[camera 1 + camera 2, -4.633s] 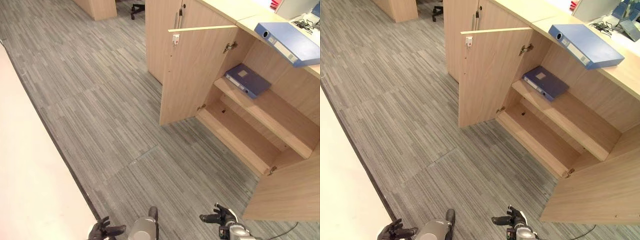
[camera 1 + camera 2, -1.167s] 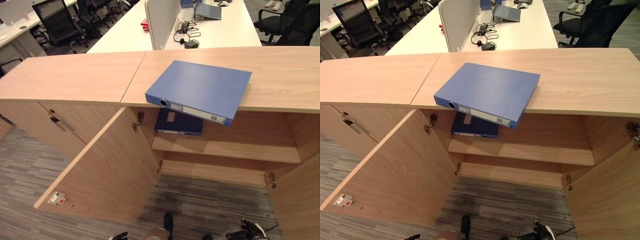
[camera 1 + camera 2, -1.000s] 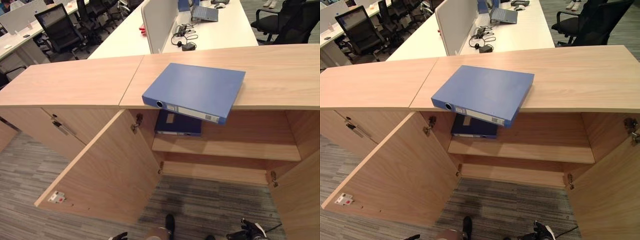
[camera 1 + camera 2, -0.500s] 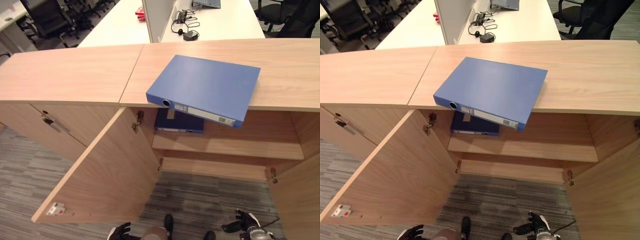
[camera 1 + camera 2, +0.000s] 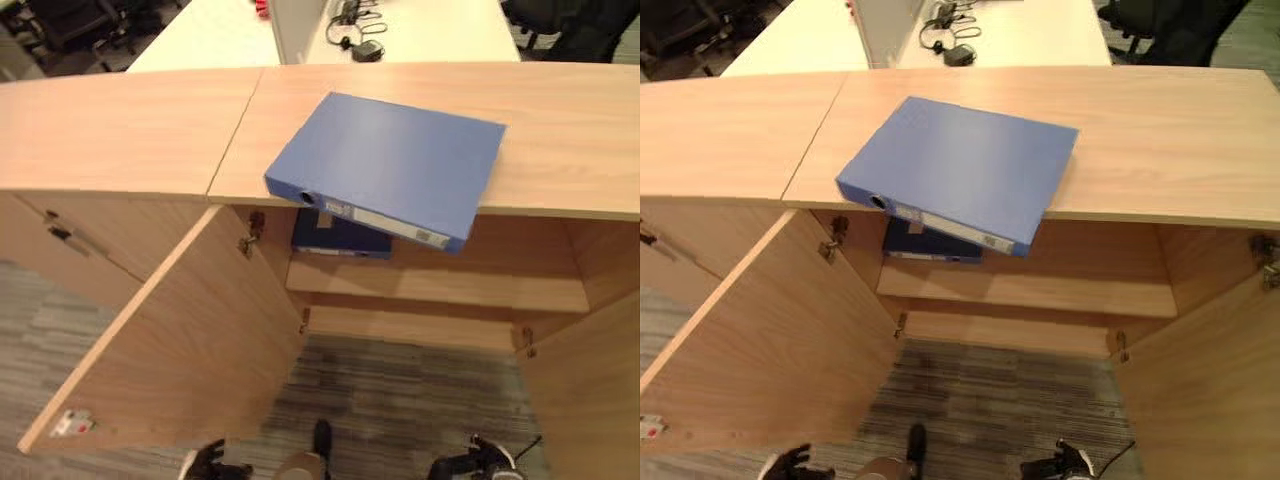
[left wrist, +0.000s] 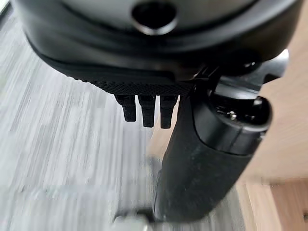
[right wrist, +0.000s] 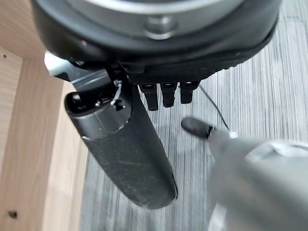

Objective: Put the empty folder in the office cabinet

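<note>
Nothing placed yet: blue lever-arch folder [image 5: 385,165] lies flat on the cabinet worktop [image 5: 130,130], spine overhanging the open cabinet [image 5: 1030,290]; my left hand [image 5: 205,466] and right hand [image 5: 478,462] hang low, fingers relaxed, holding nothing; pickup and shelving remain.

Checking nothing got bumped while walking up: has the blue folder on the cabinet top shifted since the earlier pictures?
No. The blue folder lies across the cabinet top as before, its spine corner overhanging the front edge above the open compartment; the camera moved.
</note>
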